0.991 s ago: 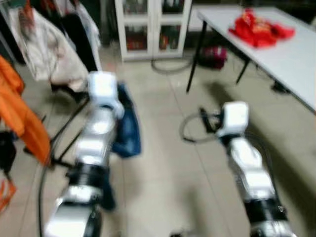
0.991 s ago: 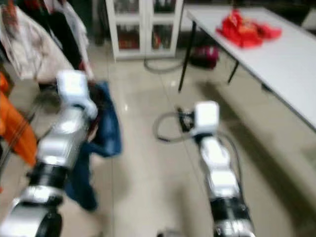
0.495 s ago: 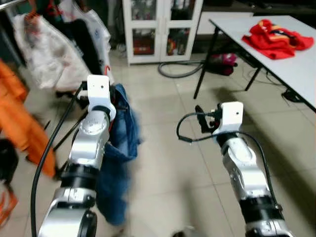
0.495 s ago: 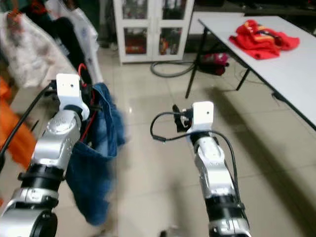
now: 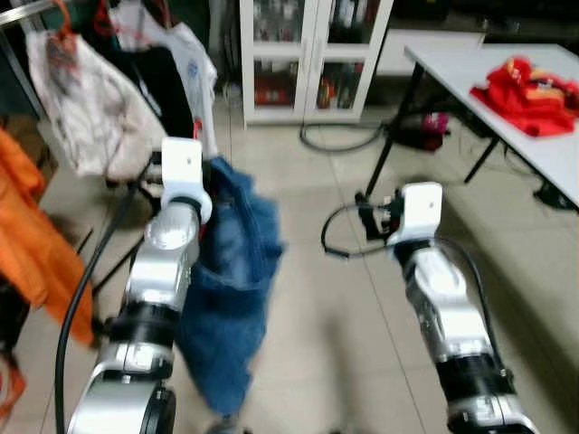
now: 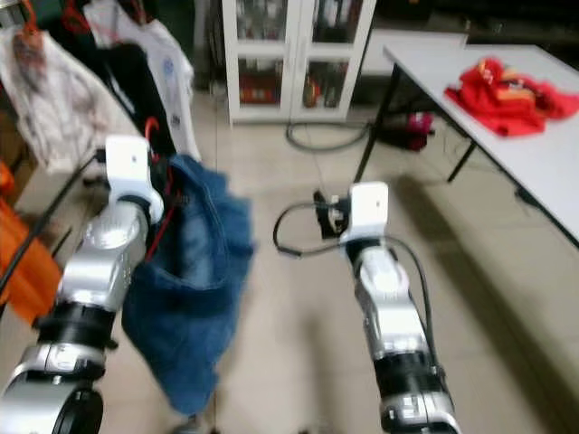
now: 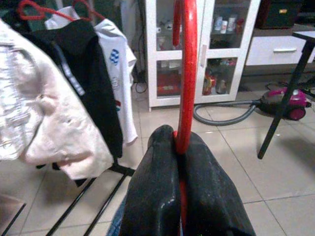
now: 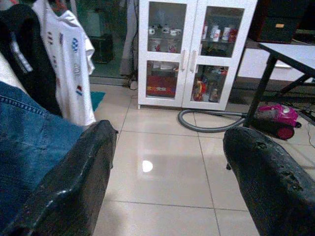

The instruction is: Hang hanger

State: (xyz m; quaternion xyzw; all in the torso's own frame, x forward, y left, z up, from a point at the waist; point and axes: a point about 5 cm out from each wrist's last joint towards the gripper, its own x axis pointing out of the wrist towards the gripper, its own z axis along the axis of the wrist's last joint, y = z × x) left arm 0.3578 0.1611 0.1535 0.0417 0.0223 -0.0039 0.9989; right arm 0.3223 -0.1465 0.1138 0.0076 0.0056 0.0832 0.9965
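Note:
My left gripper [image 7: 178, 147] is shut on the red hanger [image 7: 187, 73], whose hook rises straight up between the black fingers. Blue jeans [image 5: 231, 289] hang from that hanger beside my left arm, swinging to the right. The clothes rack [image 5: 99, 81] stands ahead on the left with white, black and orange garments on red hangers. My right gripper [image 8: 170, 162] is open and holds nothing, with its two black fingers [image 8: 74, 182] spread wide over the tiled floor, right of the jeans.
A white glass-door cabinet [image 5: 312, 54] stands straight ahead. A white table [image 5: 534, 117] with a red garment [image 5: 529, 86] on it is at the right. A vacuum hose [image 5: 344, 140] and pink vacuum [image 7: 285, 103] lie on the floor by the table leg.
The camera has shifted as I walk, bringing the rack and cabinet slightly nearer. The jeans have swung out to the right. Both grippers keep their states.

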